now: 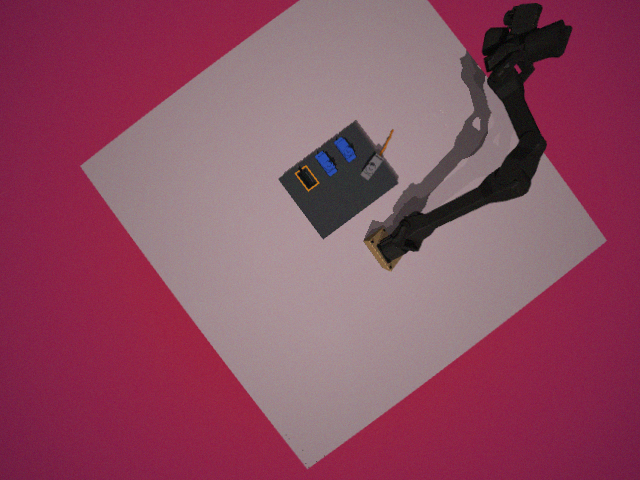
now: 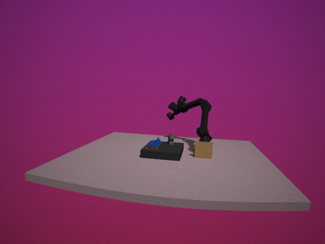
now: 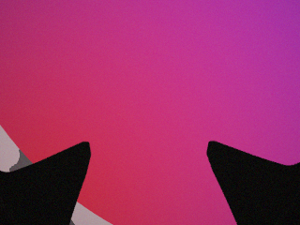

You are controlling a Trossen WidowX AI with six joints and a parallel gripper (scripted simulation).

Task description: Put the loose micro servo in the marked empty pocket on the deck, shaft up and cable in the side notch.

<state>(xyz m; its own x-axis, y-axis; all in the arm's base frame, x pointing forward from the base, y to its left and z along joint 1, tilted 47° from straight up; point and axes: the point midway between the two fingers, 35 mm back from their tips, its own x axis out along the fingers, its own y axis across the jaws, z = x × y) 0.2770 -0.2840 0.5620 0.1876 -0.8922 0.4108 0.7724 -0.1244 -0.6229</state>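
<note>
The grey micro servo [image 1: 371, 166] [image 2: 171, 139] stands on the dark deck [image 1: 325, 217] [image 2: 160, 154], near its right corner in the top view. Its top piece points up, and its orange cable [image 1: 386, 142] runs out past the deck edge. The marked pocket [image 1: 307, 178] [image 2: 151, 148] is a dark opening in an orange outline at the deck's other end; nothing sits in it. My gripper [image 2: 169, 111] [image 3: 150, 149] is open and empty, high above the table and away from the servo. The wrist view shows bare background between the fingers.
Two blue servos [image 1: 326, 163] [image 1: 345, 148] sit in a row between the pocket and the deck's upper corner in the top view. A tan block [image 1: 376, 250] [image 2: 203, 150] stands at the arm's base. The arm [image 1: 522, 155] [image 2: 204, 118] rises and bends outward past the table edge.
</note>
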